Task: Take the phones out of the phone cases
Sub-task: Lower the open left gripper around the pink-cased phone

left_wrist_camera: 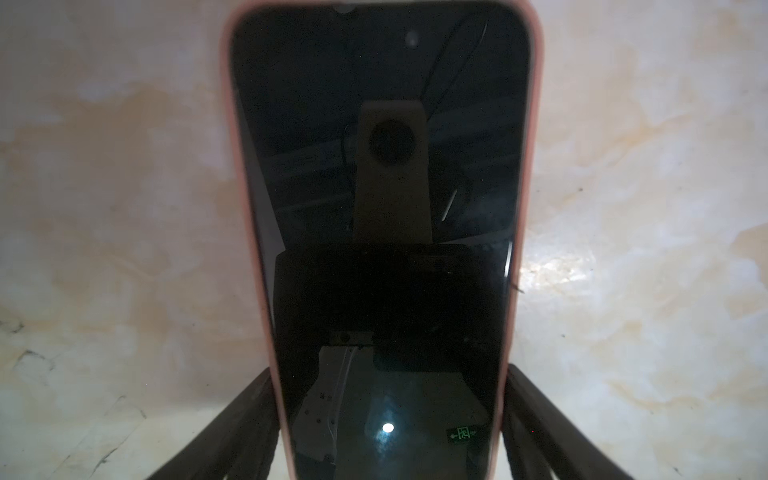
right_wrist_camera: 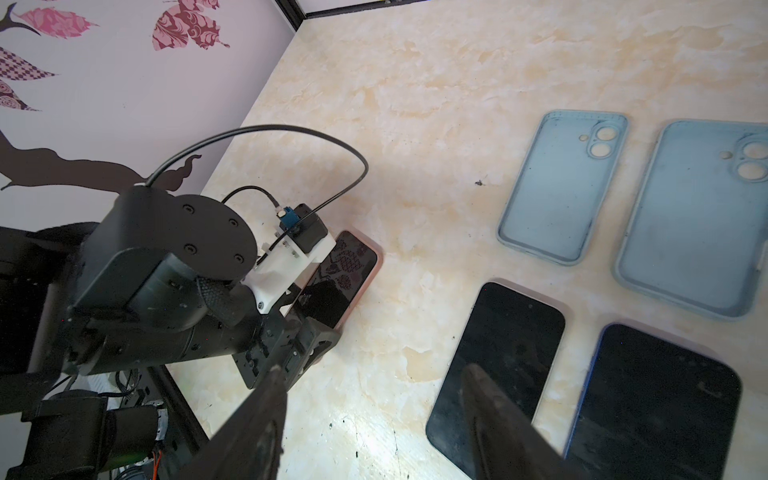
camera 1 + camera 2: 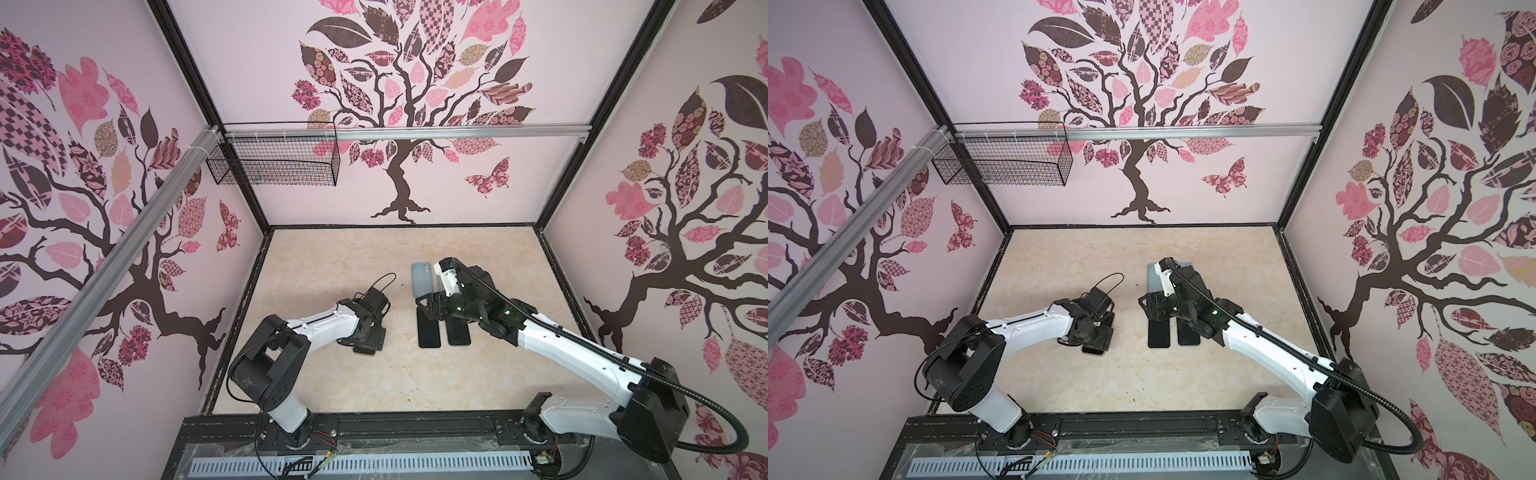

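Left to right. The left gripper (image 1: 388, 372) stands over the phone (image 1: 380, 166), which lies screen up on the table (image 2: 415, 104), seated in its pink phone case (image 1: 226, 75). In the left wrist view the phone's long axis runs straight away from the gripper. The jaws stand wide across the short width at the near end, with one of the fingers (image 1: 249, 415) at each long edge of the case. Whether they press on the case cannot be told.

The right gripper (image 2: 372, 372) hangs well apart to the right, jaws apart with nothing between them. It hangs above the near end of two bare phones (image 2: 511, 332), which lie side by side. Beyond these lie two empty blue cases (image 2: 565, 187).

The left arm is plainly the nearer. The coming move likely turns on the straddle: a grip across the width fixes the case, so the phone would have to leave upward, out of the case's open face.
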